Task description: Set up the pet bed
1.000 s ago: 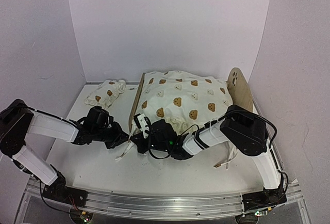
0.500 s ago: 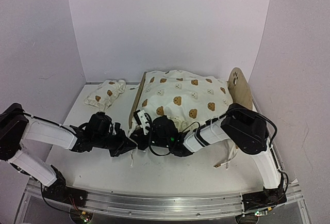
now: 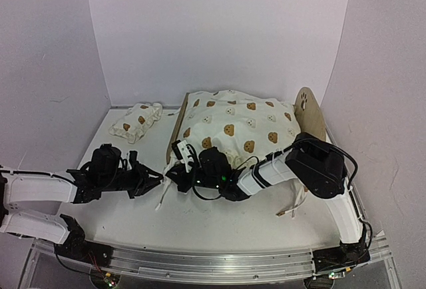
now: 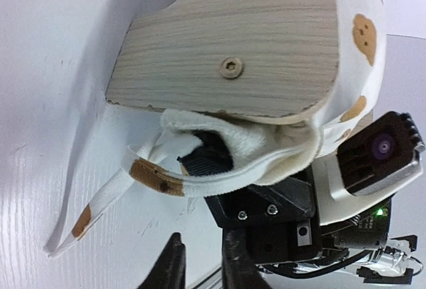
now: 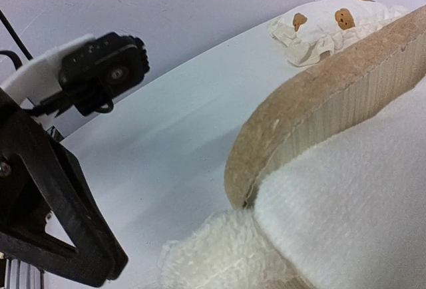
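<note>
Toward the back right of the white tabletop (image 3: 200, 226), a large cream cushion (image 3: 233, 126) printed with brown bear faces, puffed up and rumpled. From its near left corner, a fabric tie (image 4: 100, 199) of the same print, trailing down flat onto the tabletop, with one brown patch near the loose end. Fleecy white underside showing at that corner, curled over on itself. Well apart at the back left, a small matching pillow (image 3: 136, 120) with a rumpled edge, lying flat near the rear wall (image 3: 219, 29). Plain white walls on three sides. Along the near edge, a metal rail (image 3: 213, 262).
</note>
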### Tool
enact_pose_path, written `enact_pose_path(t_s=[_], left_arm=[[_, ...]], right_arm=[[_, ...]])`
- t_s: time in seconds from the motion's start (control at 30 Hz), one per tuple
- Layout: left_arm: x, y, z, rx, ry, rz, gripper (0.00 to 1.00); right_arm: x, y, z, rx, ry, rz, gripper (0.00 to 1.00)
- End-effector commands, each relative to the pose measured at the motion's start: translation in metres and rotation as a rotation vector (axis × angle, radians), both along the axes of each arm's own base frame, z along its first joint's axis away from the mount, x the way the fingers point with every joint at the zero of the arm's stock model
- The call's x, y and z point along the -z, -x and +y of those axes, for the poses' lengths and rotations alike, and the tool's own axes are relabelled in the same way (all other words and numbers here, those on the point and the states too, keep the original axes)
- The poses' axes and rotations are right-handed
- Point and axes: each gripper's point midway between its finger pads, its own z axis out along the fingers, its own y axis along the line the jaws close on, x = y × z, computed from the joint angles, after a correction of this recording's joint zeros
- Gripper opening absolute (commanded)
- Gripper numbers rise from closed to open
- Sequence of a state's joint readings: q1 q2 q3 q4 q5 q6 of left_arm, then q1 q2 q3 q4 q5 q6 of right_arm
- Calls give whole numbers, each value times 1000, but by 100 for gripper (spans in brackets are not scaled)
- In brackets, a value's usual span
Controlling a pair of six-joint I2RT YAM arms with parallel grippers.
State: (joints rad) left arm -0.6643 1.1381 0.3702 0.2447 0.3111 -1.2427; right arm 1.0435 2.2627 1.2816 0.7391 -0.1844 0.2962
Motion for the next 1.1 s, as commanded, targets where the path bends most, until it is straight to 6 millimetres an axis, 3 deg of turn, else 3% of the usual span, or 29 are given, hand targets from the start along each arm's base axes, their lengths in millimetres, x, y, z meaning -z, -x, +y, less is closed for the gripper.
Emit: enact_pose_path(t_s=[0.0,0.13,0.33,0.5,0.67,0.9,1.07], left_arm=[[-10,-20,24,-105,-75,-52,29],[-12,-44,31,-134,-153,-35,35],[-3,-66,11,-84,-97,12,26],[11,-56,-7,-13,-25,105,21],[10,-46,-1,-35,2,115,30],[12,-43,2,-68,26,138,31],[7,-44,20,-200,61,136,31]], right_arm=[[-38,-2,4,-27,-87,-65,0],[-37,2,6,-50,-89,-65,0],[-35,3,8,-65,-89,-66,0],[-34,6,13,-93,-94,-66,0],[-27,6,20,-116,-93,-67,0],[-23,9,23,-141,-95,-68,0],[-20,11,21,-145,-88,-66,0]])
